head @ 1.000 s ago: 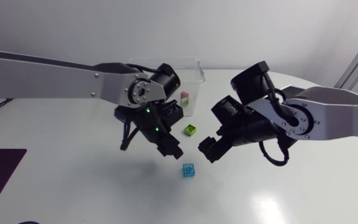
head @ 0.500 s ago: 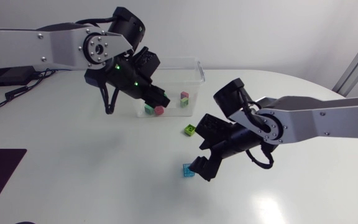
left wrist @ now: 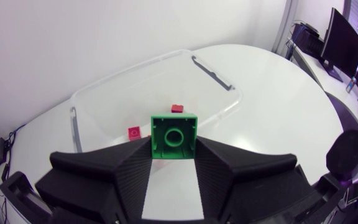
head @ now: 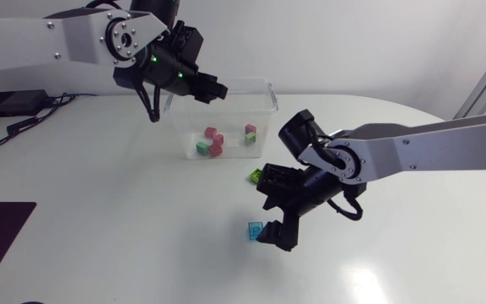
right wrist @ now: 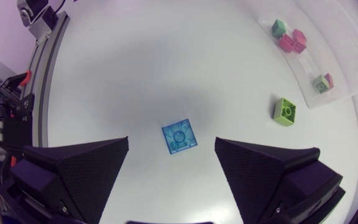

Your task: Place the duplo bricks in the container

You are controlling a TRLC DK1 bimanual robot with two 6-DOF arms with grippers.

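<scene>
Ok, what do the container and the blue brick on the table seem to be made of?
Container: likely clear plastic, slightly glossy; the bricks inside show through its walls. Blue brick: probably translucent moulded plastic; the pale table shows through it, and a round stud is visible on top.

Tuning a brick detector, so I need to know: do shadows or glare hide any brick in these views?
Right wrist view: soft shadow on the table near the blue brick, yet it shows plainly; lime brick evenly lit. Left wrist view: green brick in the left gripper well lit, no strong glare on the container. Head view: faint shadows, and glare only on bare table.
</scene>
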